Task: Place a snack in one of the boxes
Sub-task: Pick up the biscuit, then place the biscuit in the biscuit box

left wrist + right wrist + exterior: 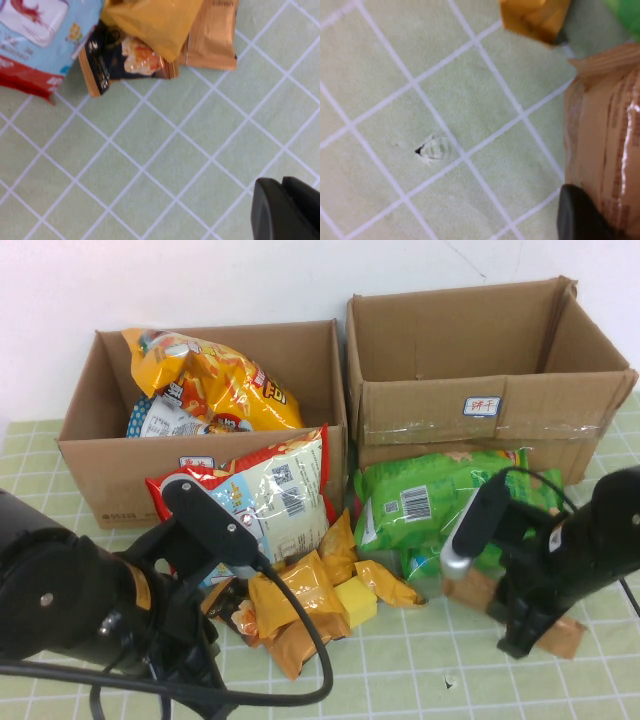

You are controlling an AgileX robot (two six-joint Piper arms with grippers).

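Observation:
A brown snack packet point(565, 632) is held up off the checked cloth at the right front, partly under my right arm. My right gripper point(520, 638) is gripping it. In the right wrist view the packet point(605, 125) sits right against the gripper's black tip. My left gripper point(282, 202) is shut and empty, hovering over bare cloth near a dark packet point(125, 60) and orange packets point(155, 20). The left box point(110, 475) holds a yellow chips bag point(215, 380). The right box point(450, 400) shows nothing inside.
A pile lies between the arms in front of the boxes: a red-and-white bag point(275, 490), a green bag point(430, 500), orange packets point(300, 615) and a yellow block point(355, 602). A small clear scrap point(436, 147) lies on the cloth. The left arm point(90, 605) fills the lower left.

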